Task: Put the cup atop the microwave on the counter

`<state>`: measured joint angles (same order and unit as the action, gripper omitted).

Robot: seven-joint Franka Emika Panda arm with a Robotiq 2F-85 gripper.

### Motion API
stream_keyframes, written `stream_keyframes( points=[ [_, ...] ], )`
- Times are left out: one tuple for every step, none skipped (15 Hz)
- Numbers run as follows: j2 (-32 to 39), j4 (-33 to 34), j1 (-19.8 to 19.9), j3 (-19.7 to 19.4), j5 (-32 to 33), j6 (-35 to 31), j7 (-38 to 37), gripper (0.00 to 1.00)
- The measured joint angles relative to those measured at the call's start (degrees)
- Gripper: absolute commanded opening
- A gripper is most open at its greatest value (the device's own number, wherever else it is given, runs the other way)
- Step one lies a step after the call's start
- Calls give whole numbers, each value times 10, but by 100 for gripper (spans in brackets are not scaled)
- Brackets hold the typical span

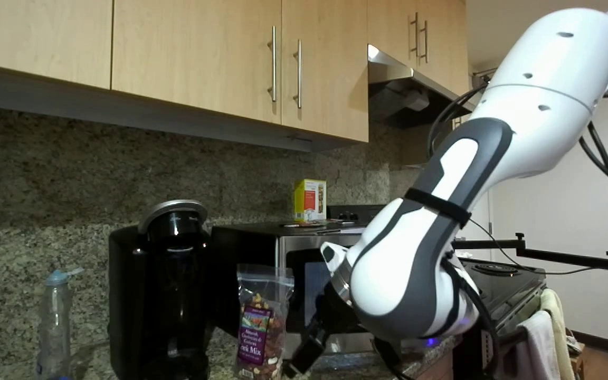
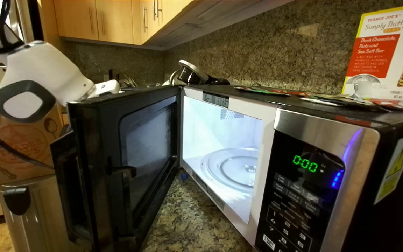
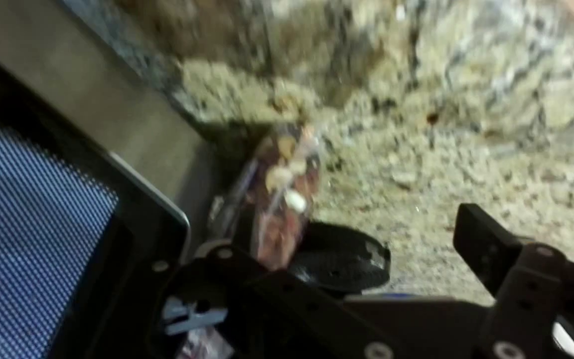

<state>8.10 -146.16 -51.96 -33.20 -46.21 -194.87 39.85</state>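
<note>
Steel-fronted microwave (image 2: 268, 150) is sitting on speckled granite desk (image 2: 184, 217); door (image 2: 145, 136) is standing open, presumably for loading. Hand (image 1: 346, 367) is hovering by the door's outer face, spread wide, holding nothing visible, maybe for shutting it. Cup isn't showing in any view. Clear plastic nut bag (image 1: 262, 327) is standing near, left of the hand.

In an exterior view, a bag (image 1: 263, 324) stands between coffee maker (image 1: 159, 290) and my fingers (image 1: 307, 349). A box (image 2: 380, 52) tops the microwave (image 2: 268, 154).
</note>
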Motion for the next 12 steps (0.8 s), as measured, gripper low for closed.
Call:
stream_keyframes(
  points=[
    [6, -22, -37, -28, -50, -1, 16, 100],
    [13, -40, -72, -50, -98, -1, 28, 100],
    [23, -55, -106, -69, -144, 2, 37, 100],
    [36, -67, -141, -86, -193, 8, 47, 100],
    [51, -77, -175, -100, -241, 18, 52, 100],
    [67, -86, -208, -114, -282, 33, 52, 100],
    [83, -98, -236, -125, -315, 48, 51, 100],
    [96, -112, -261, -134, -339, 59, 45, 100],
    [107, -127, -282, -141, -354, 65, 33, 100],
    [118, -136, -298, -143, -379, 75, 27, 100],
    [131, -137, -308, -142, -405, 88, 27, 100],
    [143, -136, -314, -139, -423, 96, 25, 100]
  ],
)
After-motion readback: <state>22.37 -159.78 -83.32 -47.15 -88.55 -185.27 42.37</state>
